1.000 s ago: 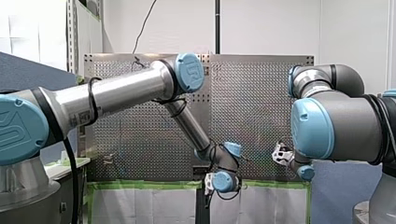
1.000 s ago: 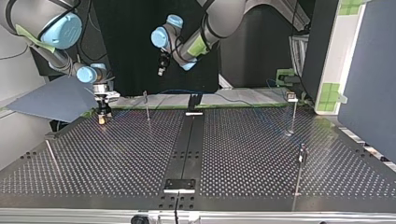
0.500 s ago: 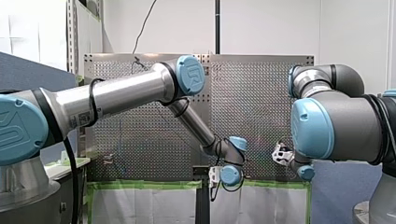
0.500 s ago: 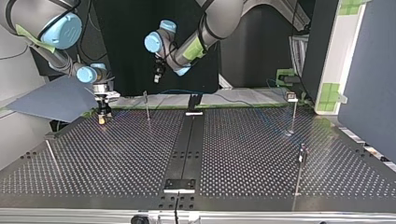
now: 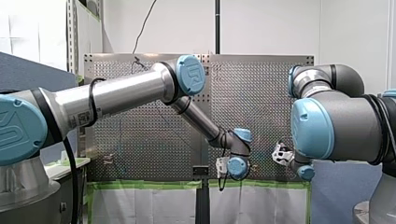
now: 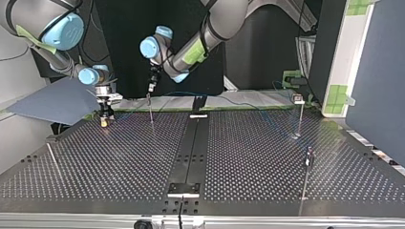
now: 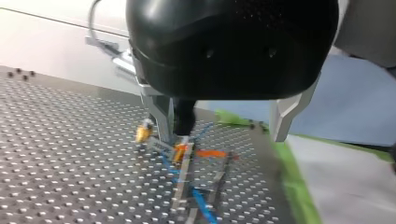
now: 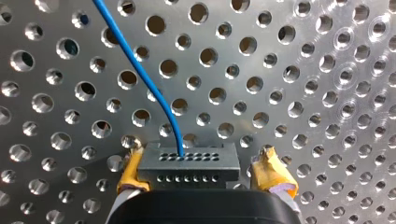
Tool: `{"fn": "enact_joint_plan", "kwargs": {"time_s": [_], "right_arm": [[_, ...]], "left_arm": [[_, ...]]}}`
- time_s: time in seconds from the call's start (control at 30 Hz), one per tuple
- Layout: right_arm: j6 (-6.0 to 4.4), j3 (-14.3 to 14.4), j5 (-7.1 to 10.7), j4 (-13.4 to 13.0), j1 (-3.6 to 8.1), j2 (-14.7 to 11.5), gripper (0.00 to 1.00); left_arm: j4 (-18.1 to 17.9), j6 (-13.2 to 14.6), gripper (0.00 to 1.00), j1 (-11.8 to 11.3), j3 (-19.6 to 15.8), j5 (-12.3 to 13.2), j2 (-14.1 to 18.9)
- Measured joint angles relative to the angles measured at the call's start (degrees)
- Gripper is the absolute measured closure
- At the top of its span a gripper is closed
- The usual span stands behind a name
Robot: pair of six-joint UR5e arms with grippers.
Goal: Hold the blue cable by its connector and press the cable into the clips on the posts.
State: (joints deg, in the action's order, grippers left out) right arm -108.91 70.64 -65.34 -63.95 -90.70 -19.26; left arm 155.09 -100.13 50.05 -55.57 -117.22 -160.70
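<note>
In the right wrist view my right gripper stands open with its yellow pads either side of the dark grey connector in front of the upright perforated board; one pad touches it and the other is a little apart. The blue cable runs out of the connector across the plate. My left gripper is open with a dark piece between its metal fingers, and it hangs over a thin post with an orange clip. In the top view my left gripper is just above that post, and my right gripper is down at the board's far left corner.
Further posts stand at the top view's right and nearer the camera. A thin rod leans at the left. A black rail runs down the perforated board's middle. A blue-grey panel lies beside my right gripper.
My left arm has swung toward the top view's left, bringing its gripper over the left post. My right arm has not moved.
</note>
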Motion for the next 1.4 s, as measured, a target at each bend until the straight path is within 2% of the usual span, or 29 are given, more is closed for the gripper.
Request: {"fn": "enact_joint_plan", "kwargs": {"time_s": [0.1, 0.13, 0.17, 0.23, 0.27, 0.3, 0.33, 0.37, 0.43, 0.47, 0.5, 0.53, 0.57, 0.63, 0.7, 1.0, 1.4], "right_arm": [[0.00, 0.0, 0.00, 0.0, 0.00, 0.0, 0.00], [0.00, 0.0, 0.00, 0.0, 0.00, 0.0, 0.06], [0.00, 0.0, 0.00, 0.0, 0.00, 0.0, 0.06], [0.00, 0.0, 0.00, 0.0, 0.00, 0.0, 0.19], [0.00, 0.0, 0.00, 0.0, 0.00, 0.0, 0.19], [0.00, 0.0, 0.01, 0.0, 0.00, 0.0, 0.33], [0.00, 0.0, 0.00, 0.0, 0.00, 0.0, 0.40], [0.00, 0.0, 0.01, 0.0, 0.00, 0.0, 0.40], [0.00, 0.0, 0.00, 0.0, 0.00, 0.0, 0.58], [0.00, 0.0, 0.00, 0.0, 0.00, 0.0, 0.58], [0.00, 0.0, 0.00, 0.0, 0.00, 0.0, 0.64], [0.00, 0.0, 0.00, 0.0, 0.00, 0.0, 0.78], [0.00, 0.0, 0.00, 0.0, 0.00, 0.0, 0.78], [0.00, 0.0, 0.00, 0.0, 0.00, 0.0, 0.91], [0.00, 0.0, 0.00, 0.0, 0.00, 0.0, 0.94], [0.00, 0.0, 0.00, 0.0, 0.00, 0.0, 0.94], [0.00, 0.0, 0.00, 0.0, 0.00, 0.0, 0.94]], "left_arm": [[0.1, -0.3, 0.00, -0.1, 0.5, 0.1, 0.0], [0.1, -0.4, 0.00, -0.2, 0.5, 0.1, 0.0], [0.1, -0.5, 0.00, -0.2, 0.3, 0.1, 0.0], [0.1, -0.7, 0.00, -0.3, -0.1, 0.3, 0.0], [0.1, -0.7, 0.00, -0.4, -0.5, 0.3, 0.0], [0.1, -0.8, 0.00, -0.5, -0.8, 0.4, 0.0], [0.1, -0.8, 0.00, -0.6, -1.1, 0.4, 0.0], [0.1, -0.8, 0.00, -0.7, -1.5, 0.5, 0.0], [0.0, -0.8, 0.00, -0.9, -2.2, 0.8, 0.0], [-0.2, -0.8, 0.00, -1.0, -2.6, 1.0, 0.0], [-0.3, -0.8, 0.00, -1.0, -2.8, 1.2, 0.0], [-0.4, -0.8, 0.00, -1.0, -2.9, 1.4, 0.0], [-0.6, -0.8, 0.00, -1.1, -2.9, 1.6, 0.0], [-0.8, -0.7, 0.00, -1.1, -2.8, 1.8, 0.0], [-1.0, -0.6, 0.00, -1.1, -2.4, 2.0, 0.0], [-0.7, -0.5, 0.00, -1.4, 0.0, 2.4, -0.1], [-1.3, -0.8, 0.00, -1.8, -2.1, 3.9, -0.2]]}}
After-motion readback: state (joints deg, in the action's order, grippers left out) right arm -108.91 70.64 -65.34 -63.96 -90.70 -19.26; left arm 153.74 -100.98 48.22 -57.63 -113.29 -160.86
